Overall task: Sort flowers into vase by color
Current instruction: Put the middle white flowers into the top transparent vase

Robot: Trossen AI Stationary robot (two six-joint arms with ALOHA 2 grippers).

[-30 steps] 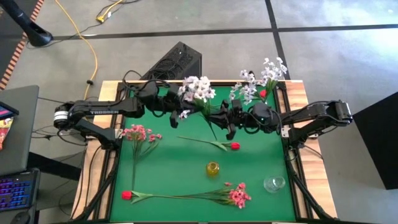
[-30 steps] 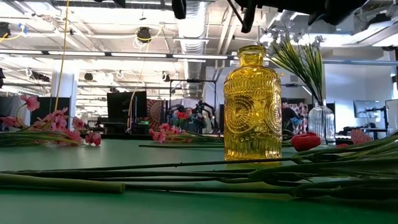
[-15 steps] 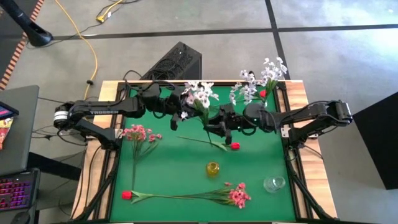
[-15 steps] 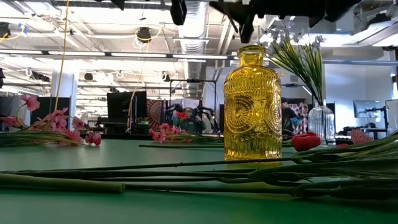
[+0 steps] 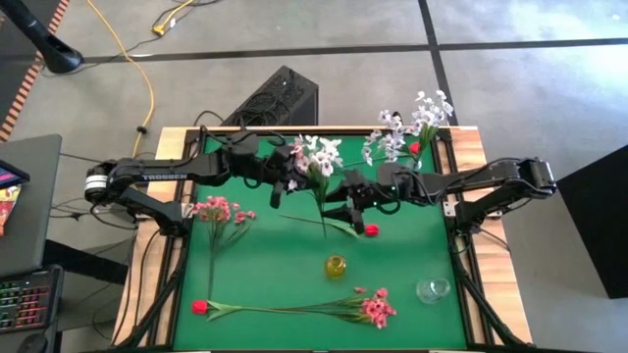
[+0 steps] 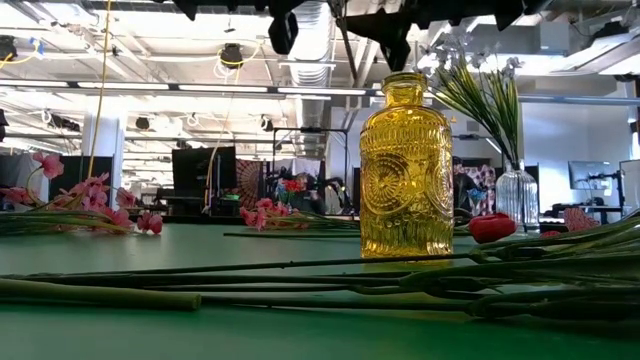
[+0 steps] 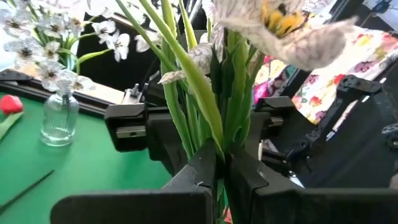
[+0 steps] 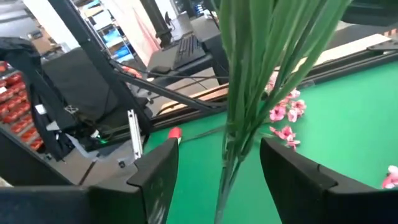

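A white spray is held upright above the green table, toward twelve o'clock of the mat, its stems clamped between the closed fingers of the left gripper; in the left wrist view the green stems are seen pinched between those two dark fingers. The right gripper is placed just beside the spray at its three o'clock side, fingers spread wide, with the stems hanging in the gap and touched by neither finger in the right wrist view. A clear vase at the table's one o'clock corner is filled with white flowers; a red bud is seen just beside it, but whether it stands in that vase cannot be told. A yellow glass bottle is set near the middle of the mat, at six o'clock from the held spray, with nothing seen in it. A second clear vase at four o'clock is likewise seen without flowers. On the mat lie a pink spray at nine o'clock, a red tulip near the centre, and, along the six o'clock edge, another pink spray and a red tulip with long stems.
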